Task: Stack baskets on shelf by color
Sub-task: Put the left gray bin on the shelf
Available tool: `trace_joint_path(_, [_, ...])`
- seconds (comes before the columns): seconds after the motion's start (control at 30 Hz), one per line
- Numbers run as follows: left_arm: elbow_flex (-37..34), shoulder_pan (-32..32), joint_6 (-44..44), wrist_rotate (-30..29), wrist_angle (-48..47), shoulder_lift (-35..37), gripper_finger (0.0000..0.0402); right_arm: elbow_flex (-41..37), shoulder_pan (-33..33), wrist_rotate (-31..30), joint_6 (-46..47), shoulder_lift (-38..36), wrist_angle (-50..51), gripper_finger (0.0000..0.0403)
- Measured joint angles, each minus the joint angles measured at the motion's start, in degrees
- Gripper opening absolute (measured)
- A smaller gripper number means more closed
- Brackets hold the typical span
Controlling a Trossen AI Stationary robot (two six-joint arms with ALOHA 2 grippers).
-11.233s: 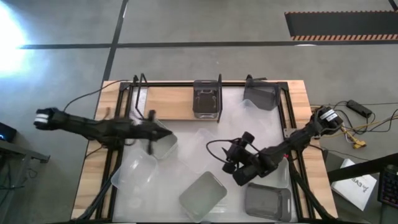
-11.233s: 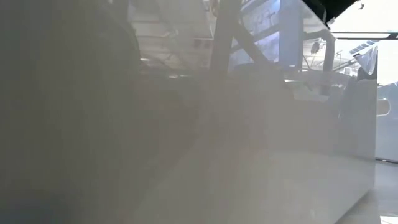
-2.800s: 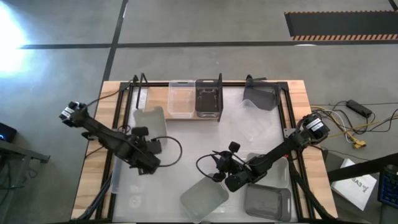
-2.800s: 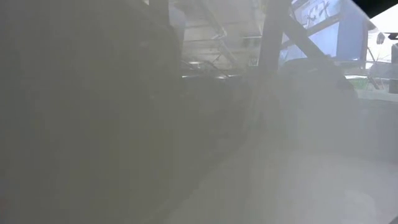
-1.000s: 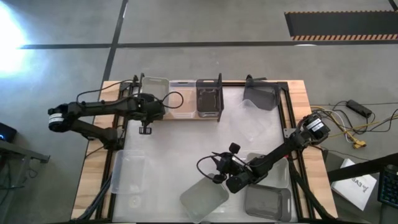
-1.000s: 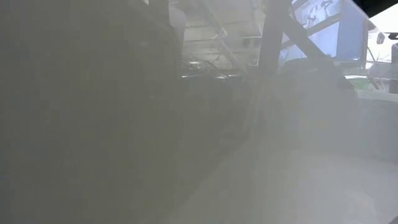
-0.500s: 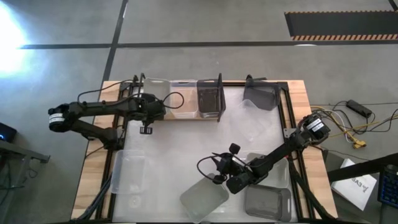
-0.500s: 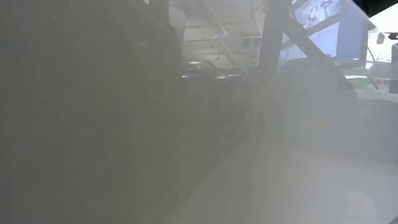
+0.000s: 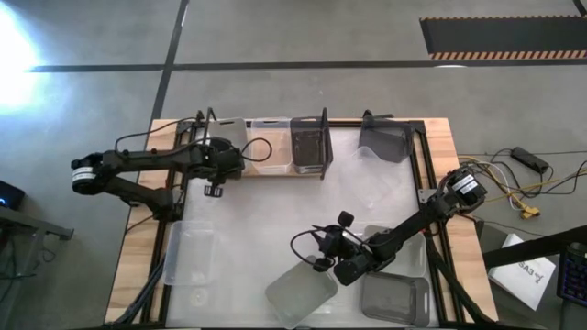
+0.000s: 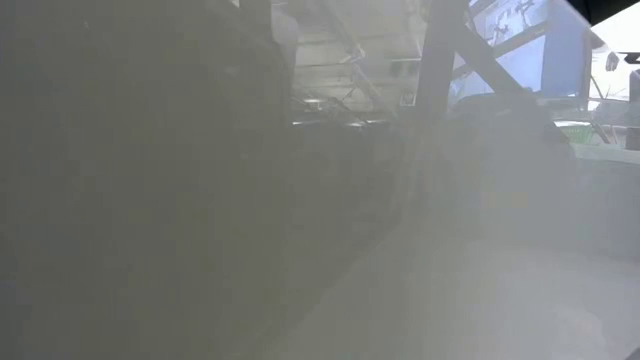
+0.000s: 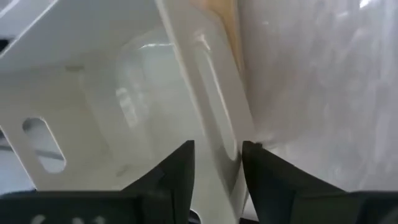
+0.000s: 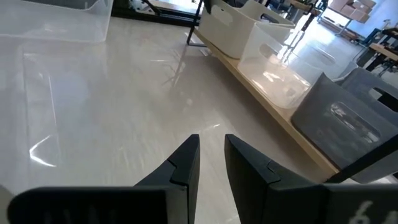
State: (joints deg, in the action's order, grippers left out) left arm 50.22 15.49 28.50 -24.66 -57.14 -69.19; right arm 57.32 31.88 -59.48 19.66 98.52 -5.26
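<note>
Three baskets stand in a row on the shelf: a whitish basket at the left end, a clear one and a dark grey one. My left gripper is at the whitish basket, open. The basket's near wall stands between its fingers, one inside and one outside. My right gripper hovers over the table's near middle. It is narrowly open with nothing between its fingers. My left gripper comes at the whitish basket's near wall from above, its fingers on either side of it. I cannot tell whether either finger touches the wall. The basket stands upright with its bottom on the shelf's left end.
A dark grey basket lies tilted at the back right. A clear basket sits near left, a whitish-grey one near the middle and a dark grey one near right. Something pale and close fills the low view.
The whitish basket at my left gripper has sunk a little and now stands on the shelf's left end. My left arm has moved towards the shelf; my right arm has stayed about where it was.
</note>
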Motion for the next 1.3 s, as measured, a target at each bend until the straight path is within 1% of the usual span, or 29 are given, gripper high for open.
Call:
trace_joint_path(0.07, [-0.1, 0.0, 1.9, 0.0, 0.0, -0.1, 0.0118, 0.0, 0.0, 0.0, 0.0, 0.0, 0.0, 0.0068])
trace_joint_path(0.2, [-0.1, 0.0, 2.0, 0.2, 0.1, -0.4, 0.0111, 0.0, 0.0, 0.0, -0.1, 0.0, 0.0, 0.0068])
trace_joint_path(0.3, [-0.1, 0.0, 2.2, 0.2, 0.2, -0.4, 0.0085, 0.0, 0.0, 0.0, -0.1, 0.0, 0.0, 0.0068])
trace_joint_path(0.5, [-0.2, 0.0, 3.5, 0.4, 0.1, -0.4, 0.0012, 0.0, 0.0, 0.0, -0.1, 0.0, -0.1, 0.0068])
trace_joint_path(0.57, [-0.4, 0.0, 4.6, 0.3, 0.2, -0.4, 0.0004, 0.0, 0.0, 0.0, -0.1, 0.0, -0.1, 0.0068])
trace_joint_path(0.77, [-1.0, 0.0, 4.8, 0.4, 0.1, -0.3, 0.0010, 0.0, 0.0, 0.0, -0.1, 0.0, -0.2, 0.0068])
trace_joint_path(1.03, [-0.7, 0.0, 1.2, 0.4, 0.2, 0.0, 0.0013, 0.3, 0.0, 0.0, -0.2, 0.0, -0.1, 0.0068])
trace_joint_path(1.13, [-0.7, 0.0, -0.2, 0.4, 0.4, 0.6, 0.0030, 0.3, 0.0, 0.3, -0.3, 0.0, -0.1, 0.0068])
trace_joint_path(1.3, [-0.7, 0.0, -2.8, 0.4, 0.8, 1.1, 0.0081, 0.3, 0.1, 2.9, -2.7, -0.6, -0.1, 0.0068])
